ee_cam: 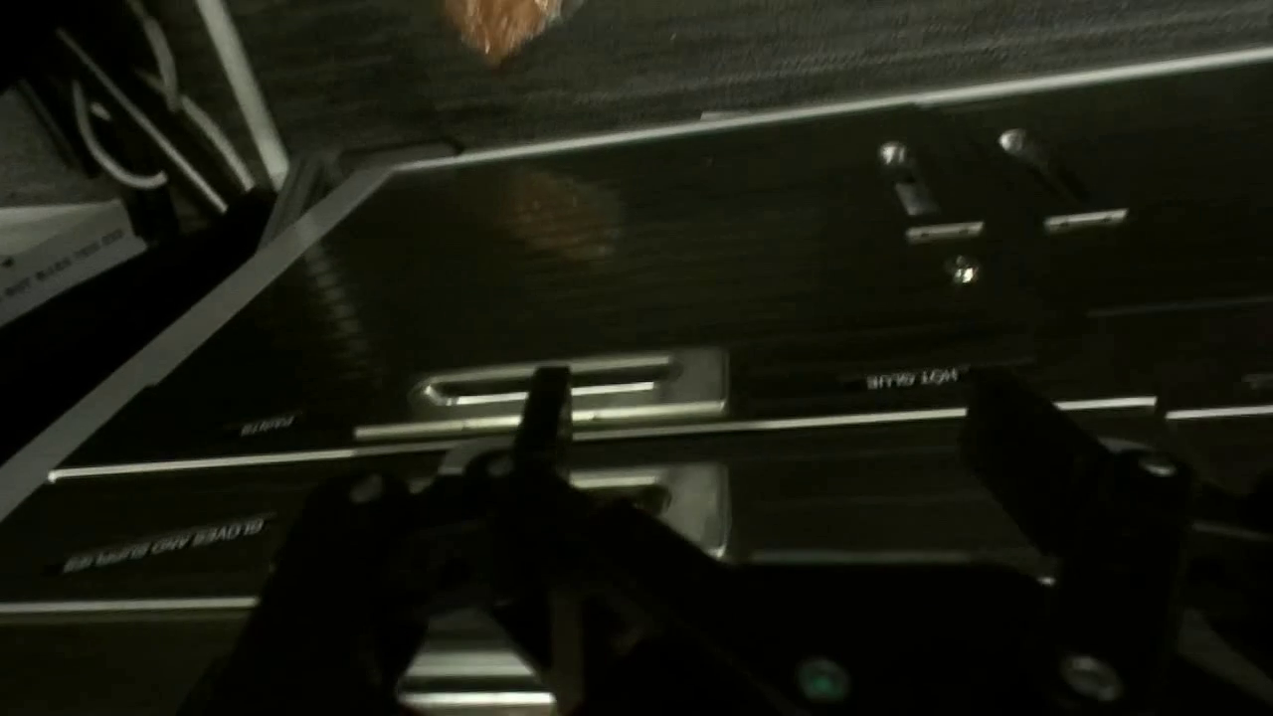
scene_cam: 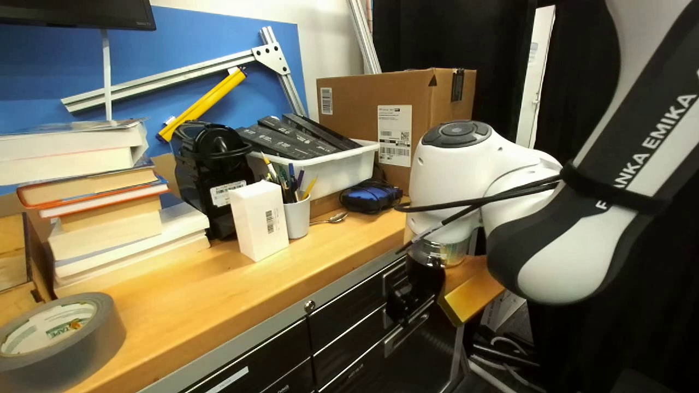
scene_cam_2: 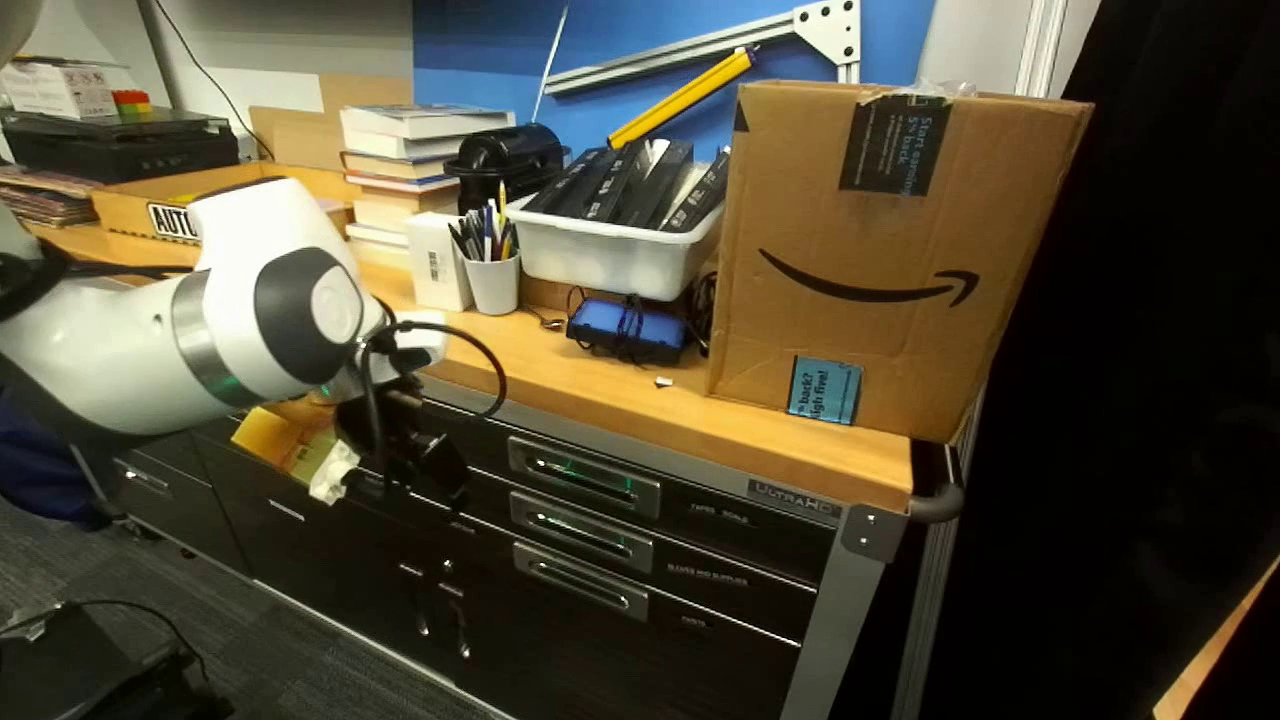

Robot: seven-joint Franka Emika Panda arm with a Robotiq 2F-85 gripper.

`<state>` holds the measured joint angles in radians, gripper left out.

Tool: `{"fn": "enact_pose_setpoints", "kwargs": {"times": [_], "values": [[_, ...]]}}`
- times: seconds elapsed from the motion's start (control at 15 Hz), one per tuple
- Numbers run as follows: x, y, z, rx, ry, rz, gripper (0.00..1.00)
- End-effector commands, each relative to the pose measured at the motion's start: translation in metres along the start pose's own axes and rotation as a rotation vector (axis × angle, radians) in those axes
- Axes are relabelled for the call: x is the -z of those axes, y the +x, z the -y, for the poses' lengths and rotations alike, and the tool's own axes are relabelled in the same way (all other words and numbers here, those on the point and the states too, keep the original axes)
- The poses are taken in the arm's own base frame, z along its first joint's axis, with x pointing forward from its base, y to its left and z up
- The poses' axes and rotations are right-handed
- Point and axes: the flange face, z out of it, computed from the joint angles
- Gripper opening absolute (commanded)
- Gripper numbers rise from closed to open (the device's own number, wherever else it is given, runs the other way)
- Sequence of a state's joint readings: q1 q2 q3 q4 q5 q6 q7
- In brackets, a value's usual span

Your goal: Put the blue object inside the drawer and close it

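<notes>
The blue object (scene_cam: pixel 372 197) is a flat box wrapped in dark cable. It lies on the wooden benchtop beside the cardboard box, also in an exterior view (scene_cam_2: pixel 632 325); it is out of the wrist view. The black drawers of the bench are shut. The top drawer handle (scene_cam_2: pixel 585 475), middle handle (scene_cam_2: pixel 582 530) and bottom handle (scene_cam_2: pixel 580 580) are metal. My gripper (scene_cam: pixel 403 305) hangs in front of the drawer fronts, below the benchtop edge, also in an exterior view (scene_cam_2: pixel 450 480). In the dark wrist view its fingers (ee_cam: pixel 764 398) are wide apart with nothing between them.
The cardboard box (scene_cam_2: pixel 890 300), a white bin of black boxes (scene_cam_2: pixel 620 250), a pen cup (scene_cam_2: pixel 493 285), a white box (scene_cam_2: pixel 438 262) and a stack of books (scene_cam_2: pixel 395 170) stand on the bench. A tape roll (scene_cam: pixel 104 327) lies nearer in an exterior view.
</notes>
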<state>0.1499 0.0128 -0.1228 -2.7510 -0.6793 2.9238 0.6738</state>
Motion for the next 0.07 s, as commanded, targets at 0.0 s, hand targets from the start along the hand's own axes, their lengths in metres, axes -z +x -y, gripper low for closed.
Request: {"fn": "enact_pose_setpoints", "kwargs": {"times": [0.0], "values": [[-0.0046, -0.0098, -0.0008, 0.001, 0.014, 0.025, 1.00]]}}
